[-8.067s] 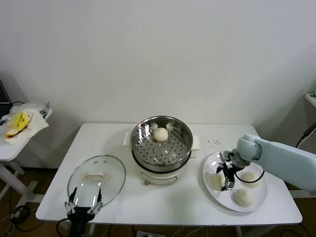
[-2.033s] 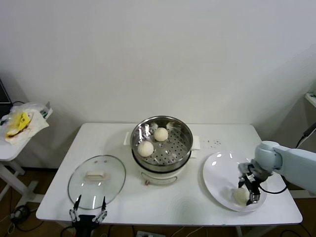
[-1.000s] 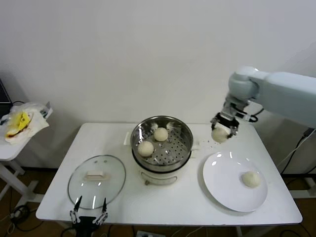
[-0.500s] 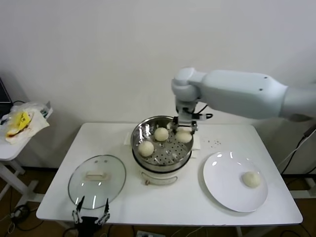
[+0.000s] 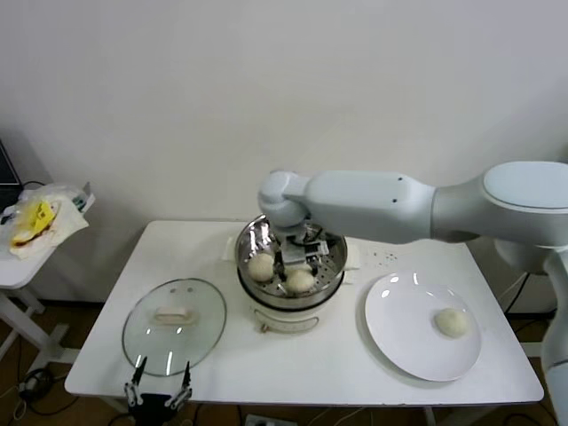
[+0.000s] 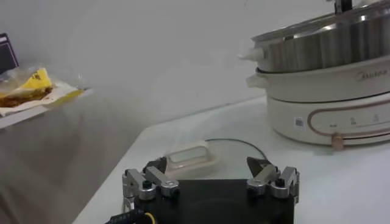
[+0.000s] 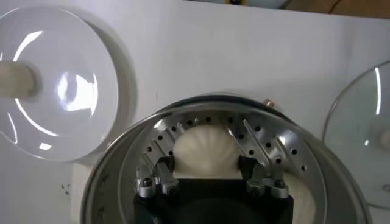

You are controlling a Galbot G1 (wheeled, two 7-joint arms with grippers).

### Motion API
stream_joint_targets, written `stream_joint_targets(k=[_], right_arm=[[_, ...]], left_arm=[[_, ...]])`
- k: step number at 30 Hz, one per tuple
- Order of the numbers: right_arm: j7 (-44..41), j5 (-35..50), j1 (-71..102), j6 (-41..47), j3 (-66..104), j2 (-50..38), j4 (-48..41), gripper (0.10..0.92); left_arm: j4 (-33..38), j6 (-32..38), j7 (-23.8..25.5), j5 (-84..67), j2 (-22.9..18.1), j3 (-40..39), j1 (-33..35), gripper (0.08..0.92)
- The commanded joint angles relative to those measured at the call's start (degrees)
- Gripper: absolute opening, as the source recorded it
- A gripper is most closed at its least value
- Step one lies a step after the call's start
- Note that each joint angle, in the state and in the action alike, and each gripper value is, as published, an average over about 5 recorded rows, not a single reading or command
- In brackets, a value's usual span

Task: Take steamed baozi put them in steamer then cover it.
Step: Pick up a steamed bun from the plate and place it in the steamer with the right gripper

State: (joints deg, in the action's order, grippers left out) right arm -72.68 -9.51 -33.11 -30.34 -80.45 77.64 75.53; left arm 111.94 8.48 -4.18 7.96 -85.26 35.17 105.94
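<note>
The right gripper (image 5: pixel 300 264) reaches into the steamer (image 5: pixel 330 251), its fingers still straddling a baozi (image 7: pixel 204 146) on the perforated floor. One bun (image 5: pixel 452 321) remains on the plate (image 5: pixel 399 319). The left gripper (image 6: pixel 210 181) waits spread wide by the cover (image 5: pixel 173 323).

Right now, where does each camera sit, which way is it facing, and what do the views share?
Head view: high, facing down at the table; right arm over the steamer.
Left wrist view: low at the table's near edge, looking past the open left gripper at the cover.
Right wrist view: straight down over the right gripper onto a baozi.
All show steamer and cover.
</note>
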Motion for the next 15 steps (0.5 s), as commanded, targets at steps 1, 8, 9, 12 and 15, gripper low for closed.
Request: stream_joint_targets(k=[1, 8, 9, 12, 15], right_arm=[[-0.29, -1.2, 2.52, -0.96, -0.06, 2.35, -0.26, 0.687], [-0.45, -1.24, 1.75, -0.34, 0.03, 1.08, 0.32, 0.722], [-0.49, -1.34, 1.61, -0.32, 0.13, 0.94, 0.27, 0.743], [-0.49, -1.95, 1.34, -0.31, 0.55, 0.36, 0.17, 0.799], [0.2, -2.76, 0.49, -0.44, 0.98, -0.45, 0.08, 0.819]], left_arm=[[-0.52, 0.11, -0.19, -0.3, -0.32, -0.2, 0.21, 0.823], [-0.8, 0.42, -0.33, -0.34, -0.15, 0.12, 0.58, 0.823], [-0.81, 0.42, -0.34, -0.35, -0.15, 0.14, 0.56, 0.823], [-0.81, 0.37, -0.36, -0.3, -0.28, 0.11, 0.5, 0.823], [-0.65, 0.3, -0.36, -0.18, -0.4, -0.02, 0.55, 0.823]])
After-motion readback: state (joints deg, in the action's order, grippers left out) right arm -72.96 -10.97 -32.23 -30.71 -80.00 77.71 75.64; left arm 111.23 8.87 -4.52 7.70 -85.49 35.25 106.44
